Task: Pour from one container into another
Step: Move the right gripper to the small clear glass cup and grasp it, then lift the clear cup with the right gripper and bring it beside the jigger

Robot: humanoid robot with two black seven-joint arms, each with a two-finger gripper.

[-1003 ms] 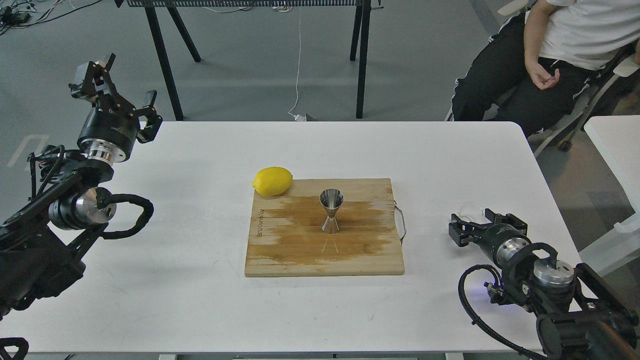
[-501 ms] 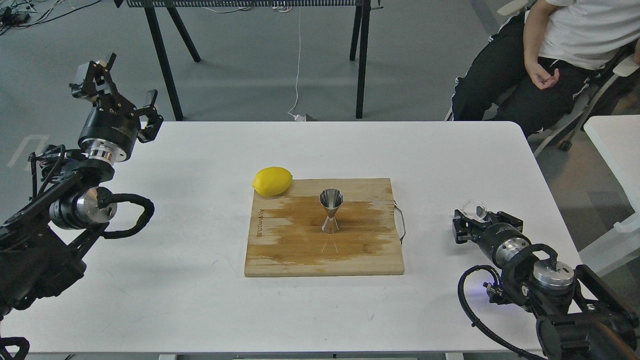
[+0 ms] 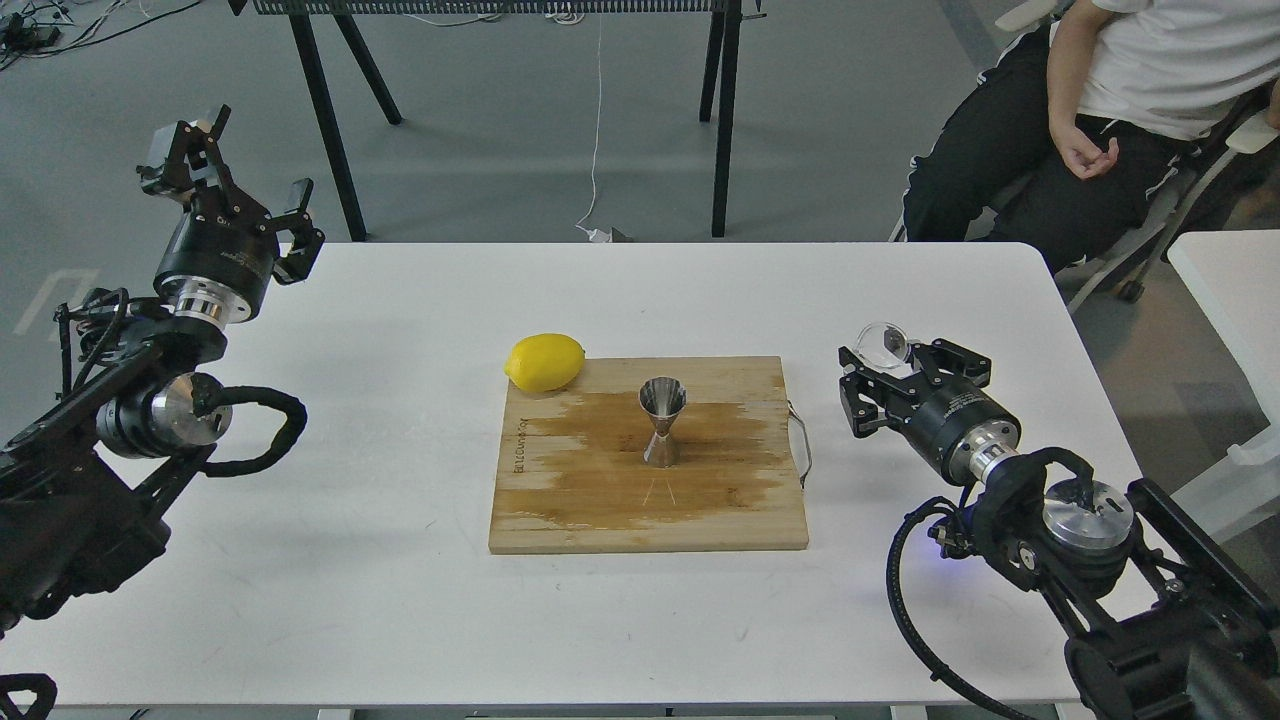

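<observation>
A small clear glass cup [image 3: 884, 345] is held above the table at the right, with my right gripper [image 3: 893, 368] shut on it. The cup is to the right of the wooden cutting board [image 3: 560, 500]. A shiny steel hourglass jigger [image 3: 662, 421] stands upright in the board's middle, on a damp darker patch. My left gripper [image 3: 240, 170] hangs open and empty over the table's far left corner, far from both.
A yellow lemon [image 3: 545, 361] lies at the board's far left corner. The white table [image 3: 400, 600] ends close behind the left gripper. A seated person [image 3: 1060, 110] is beyond the far right corner, and another white table [image 3: 1230, 290] stands at the right.
My right gripper has risen from the table with the glass cup and moved left and farther away, toward the board. The left arm has stayed put.
</observation>
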